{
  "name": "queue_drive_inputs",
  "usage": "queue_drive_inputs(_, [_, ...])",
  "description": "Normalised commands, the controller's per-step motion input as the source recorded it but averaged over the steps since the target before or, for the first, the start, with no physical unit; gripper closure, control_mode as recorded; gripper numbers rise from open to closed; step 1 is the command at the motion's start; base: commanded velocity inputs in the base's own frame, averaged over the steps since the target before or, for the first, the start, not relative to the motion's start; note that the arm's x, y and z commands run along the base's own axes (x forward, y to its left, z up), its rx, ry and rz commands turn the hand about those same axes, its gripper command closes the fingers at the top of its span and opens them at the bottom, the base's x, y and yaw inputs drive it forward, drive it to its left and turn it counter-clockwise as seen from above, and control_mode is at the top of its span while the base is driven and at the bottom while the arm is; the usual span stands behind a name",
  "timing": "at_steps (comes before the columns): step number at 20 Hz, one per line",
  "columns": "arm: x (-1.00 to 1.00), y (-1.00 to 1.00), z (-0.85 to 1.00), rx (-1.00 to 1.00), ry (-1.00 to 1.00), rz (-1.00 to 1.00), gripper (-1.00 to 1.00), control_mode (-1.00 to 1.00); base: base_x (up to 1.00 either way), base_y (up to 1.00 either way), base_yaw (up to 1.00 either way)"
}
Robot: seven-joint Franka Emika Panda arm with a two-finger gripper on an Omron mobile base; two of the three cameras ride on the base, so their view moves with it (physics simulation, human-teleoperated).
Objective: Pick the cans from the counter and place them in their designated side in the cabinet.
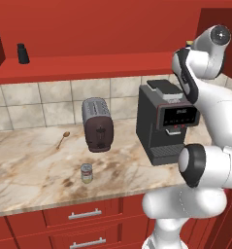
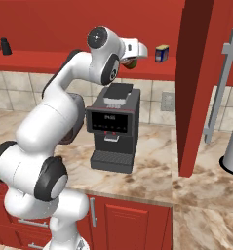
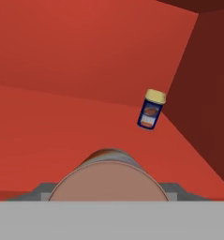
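My gripper (image 2: pixel 133 57) is raised to the cabinet's open red shelf (image 2: pixel 49 61), above the coffee machine, and is shut on the dark red can (image 2: pixel 130 62). In the hand view this can (image 3: pixel 108 176) rises at the bottom middle, its round end toward the camera, over the shelf floor (image 3: pixel 48 126). The silvery can (image 1: pixel 87 173) with a pale label stands upright on the marble counter (image 1: pixel 30 170) near its front edge, in front of the toaster.
A blue-and-yellow can (image 3: pixel 151 110) (image 2: pixel 161 52) stands further along the shelf near its right wall. A black shaker (image 1: pixel 23 53) sits at the shelf's left end. A coffee machine (image 2: pixel 113 127), toaster (image 1: pixel 97 124) and wooden spoon (image 1: pixel 63 138) occupy the counter. A tall red panel (image 2: pixel 201 83) hangs at right.
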Motion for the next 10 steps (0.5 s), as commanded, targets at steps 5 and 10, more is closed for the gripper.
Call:
queue_drive_inputs(5, [0.27,-0.01,-0.05,0.0,0.02,0.0,1.0,-1.0,0.0,0.0,0.0])
queue_drive_inputs(10, [0.32,-0.02,-0.06,0.0,0.03,0.0,1.0,-1.0,0.0,0.0,0.0])
